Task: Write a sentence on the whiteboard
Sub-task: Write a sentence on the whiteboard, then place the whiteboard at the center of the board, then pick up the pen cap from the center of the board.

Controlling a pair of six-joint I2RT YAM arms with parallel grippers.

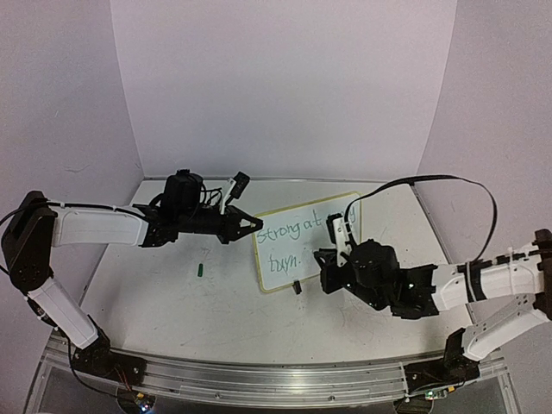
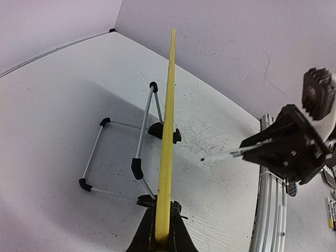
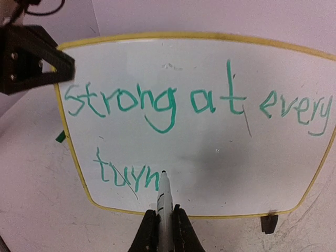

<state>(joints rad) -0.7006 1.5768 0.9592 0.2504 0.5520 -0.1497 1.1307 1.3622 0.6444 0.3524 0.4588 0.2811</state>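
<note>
- The right gripper [image 3: 161,224] is clenched on a marker [image 3: 164,197] at the bottom of its own wrist view. The marker's tip is a little off the whiteboard [image 3: 220,168], just after the "n" of "turn".
- Only that view reads the sentence [image 3: 173,102] whole: green "strong at every" above and "turn" below. In the top view the right arm covers part of "every".
- The left gripper [image 2: 161,237] is clamped on the board's yellow frame, which its wrist view sees edge-on. The right wrist view places that grip on the board's left edge.
- Only the left wrist view shows the back of the board: a wire stand [image 2: 118,152] just behind it and two black clip feet [image 2: 164,132] on its lower edge.
- The top view shows the board upright mid-table between the arms. A small green piece [image 1: 200,269] lies on the table [image 1: 147,293] to its left. The right wrist view catches only a corner of that piece.
- Beyond stand pale walls [image 1: 276,86].
</note>
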